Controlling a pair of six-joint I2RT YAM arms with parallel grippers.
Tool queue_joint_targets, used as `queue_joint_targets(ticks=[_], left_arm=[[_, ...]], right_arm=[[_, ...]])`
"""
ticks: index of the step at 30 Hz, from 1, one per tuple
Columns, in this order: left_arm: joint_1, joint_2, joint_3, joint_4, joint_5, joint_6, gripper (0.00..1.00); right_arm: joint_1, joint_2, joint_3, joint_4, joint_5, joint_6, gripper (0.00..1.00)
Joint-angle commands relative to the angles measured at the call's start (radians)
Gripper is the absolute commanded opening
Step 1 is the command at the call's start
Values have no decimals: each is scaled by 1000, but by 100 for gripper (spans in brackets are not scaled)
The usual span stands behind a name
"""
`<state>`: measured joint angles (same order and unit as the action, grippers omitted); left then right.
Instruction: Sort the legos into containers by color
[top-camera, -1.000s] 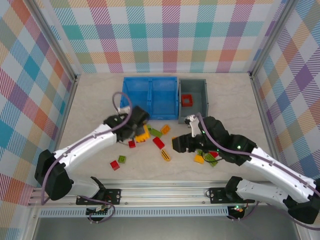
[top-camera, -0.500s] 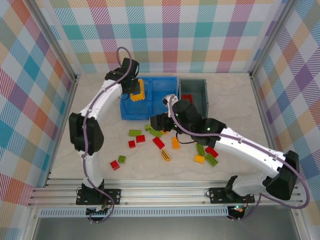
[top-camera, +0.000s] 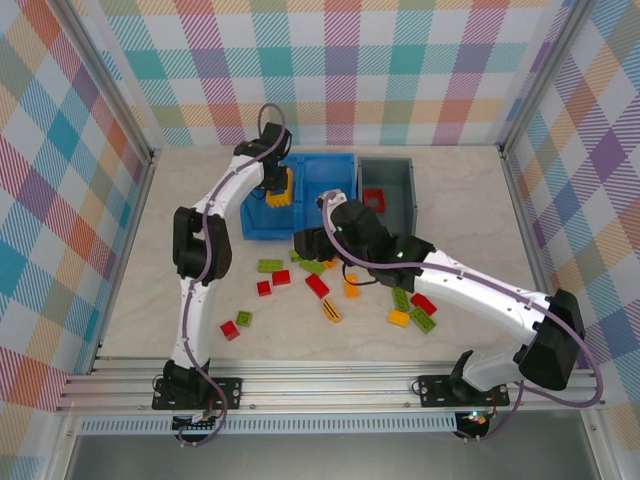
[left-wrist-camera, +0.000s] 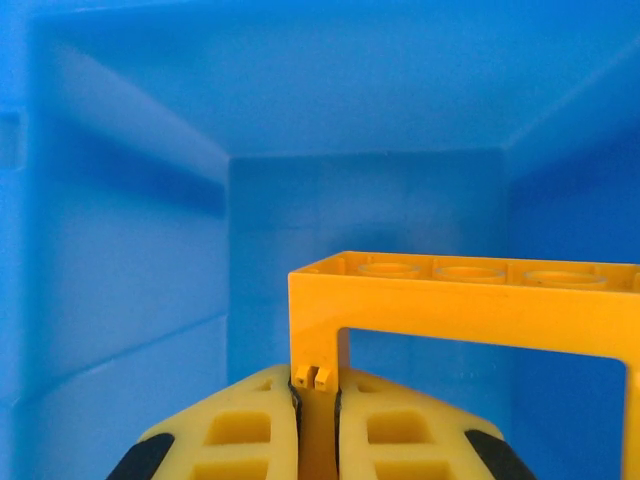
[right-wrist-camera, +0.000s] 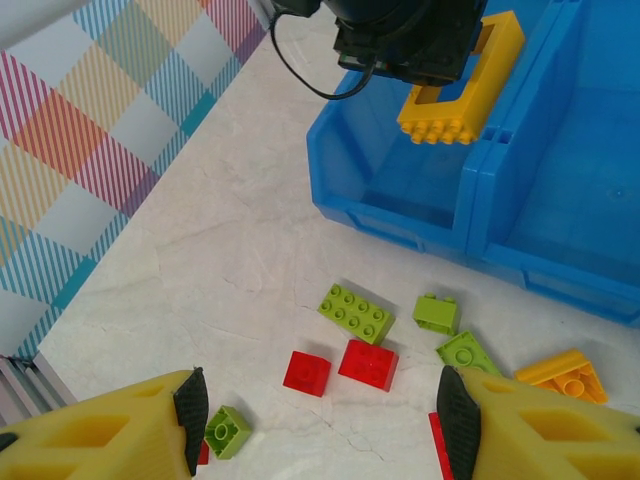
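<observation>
Checked pastel walls close round a pale marbled table (top-camera: 150, 270). Nearest its left edge lie a red brick (top-camera: 230, 330) and a lime brick (top-camera: 244, 319), just beside each other. At the middle of the far edge stands the blue bin (top-camera: 255, 228). The left pincer (top-camera: 271, 188) hangs in its left compartment, clamped on one bar of the yellow window-frame piece (top-camera: 284, 187). I cannot tell whether the frame touches the bin floor. Just off the bin's near wall the right pincer (top-camera: 303, 245) hovers, spread wide and holding nothing, above a long lime brick (right-wrist-camera: 355, 313) and two red bricks (right-wrist-camera: 368, 363). The grey bin (top-camera: 412, 195) stands against the blue bin's right side, with a red piece (top-camera: 374, 198) inside. More red, lime and orange legos (top-camera: 399, 319) lie toward the right, near the table's middle.
</observation>
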<state>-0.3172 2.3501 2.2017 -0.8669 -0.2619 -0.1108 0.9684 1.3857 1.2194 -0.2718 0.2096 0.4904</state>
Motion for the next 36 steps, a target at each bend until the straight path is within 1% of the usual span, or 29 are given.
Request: queue_joint_targets(ticks=[1,5,6,8,10,13,17,19,21,24,26,29,32,34,36], left_arm=[[20,65,85,-19,11,-2,6],[23,108,125,-23,21,-27,9],[23,112,126,-23,27,-32,12],[24,115,126,-26,31,-45,24],[24,112,119,-33,40,-54,36],[25,83,93,-31,59,-65,44],[24,-13,26,-11,98,-95,47],[19,-80,-16,9,124,-114,48],[7,-165,-77,39,141,-129,51],[-27,-334,-217,108,194,-169,56],[-77,-466,-344,176,223,-190,59],[-195,-658,-567,286,236,-237,62],[-358,-823,-776,393,206,-309,63],[-490,-910,-900,457,153,-363,62],[-605,-964,-988,490,92,-421,62]], right_arm=[[1,-1,-3,31,20,24,65],[1,-20,-34,16,37,51,64],[1,-27,-45,11,43,57,64],[0,-42,-62,-2,57,71,65],[-2,-62,-82,-22,76,82,65],[-6,-89,-99,-77,115,94,65],[-52,-137,-109,-254,180,165,64],[-99,-166,-115,-394,202,247,63],[-148,-194,-118,-569,225,355,63],[-225,-246,-182,-737,187,479,66],[-287,-286,-246,-796,125,549,67],[-363,-382,-372,-805,46,640,70],[-426,-441,-462,-793,13,681,73],[-463,-447,-493,-773,-12,663,73],[-484,-431,-493,-774,-14,635,72]])
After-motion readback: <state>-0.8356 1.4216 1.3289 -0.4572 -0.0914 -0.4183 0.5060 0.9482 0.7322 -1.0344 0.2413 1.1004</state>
